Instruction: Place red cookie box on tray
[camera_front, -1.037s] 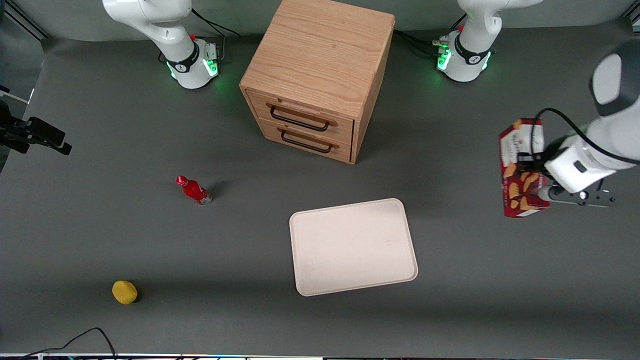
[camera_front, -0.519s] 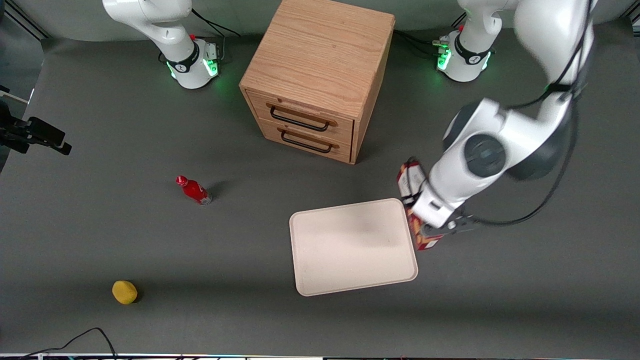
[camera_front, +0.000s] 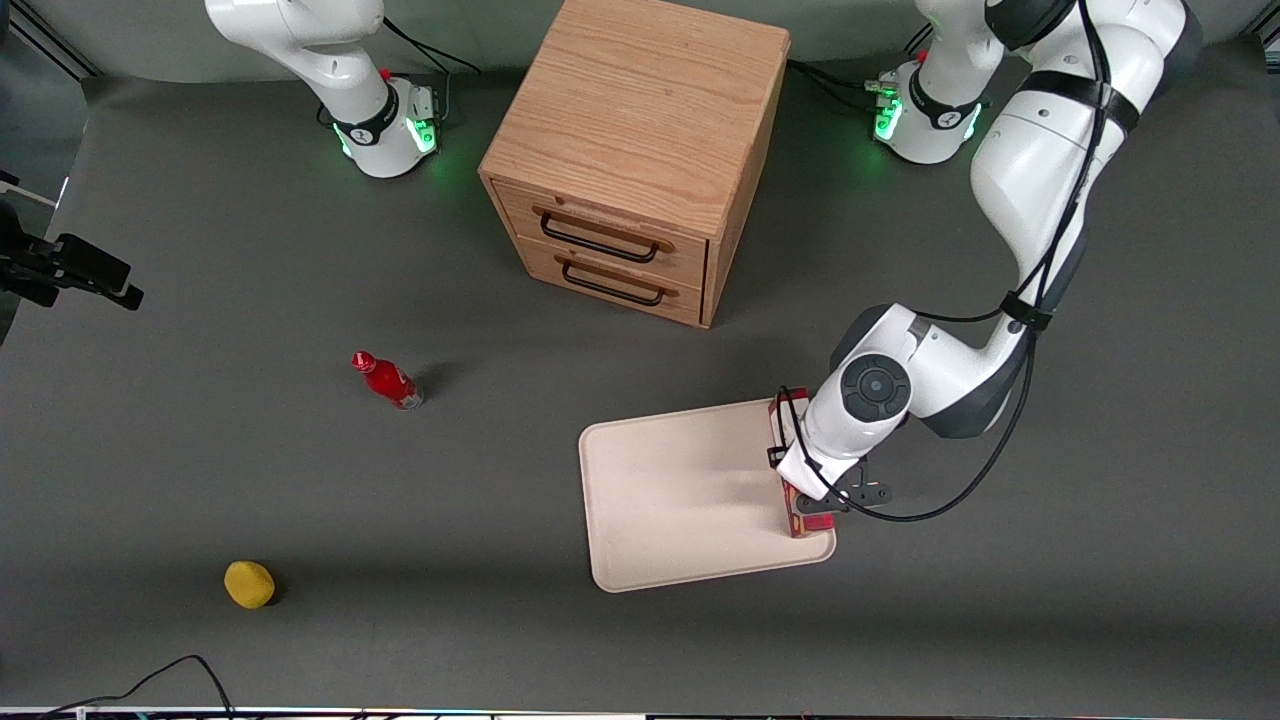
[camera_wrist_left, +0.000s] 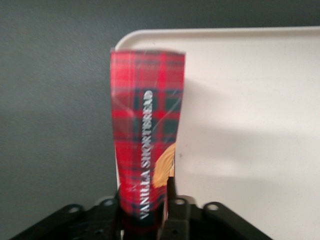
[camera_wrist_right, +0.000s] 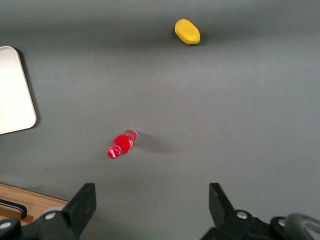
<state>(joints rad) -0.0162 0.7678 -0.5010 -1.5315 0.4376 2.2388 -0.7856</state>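
My left gripper (camera_front: 812, 492) is shut on the red cookie box (camera_front: 797, 522), a slim tartan-red box with a tan cookie picture. It holds the box over the tray's (camera_front: 670, 490) edge toward the working arm's end. The arm's wrist hides most of the box in the front view. In the left wrist view the box (camera_wrist_left: 147, 135) runs out from between the fingers (camera_wrist_left: 171, 196) of the gripper (camera_wrist_left: 145, 215), over the rim of the cream-white tray (camera_wrist_left: 250, 125) near one rounded corner. I cannot tell whether the box touches the tray.
A wooden two-drawer cabinet (camera_front: 630, 150) stands farther from the front camera than the tray. A small red bottle (camera_front: 388, 380) and a yellow fruit-like object (camera_front: 249, 584) lie toward the parked arm's end; both show in the right wrist view, bottle (camera_wrist_right: 121, 144) and yellow object (camera_wrist_right: 187, 31).
The left arm has swung from the working arm's end of the table to the tray, carrying the box with it, and now holds it lower over the tray's edge.
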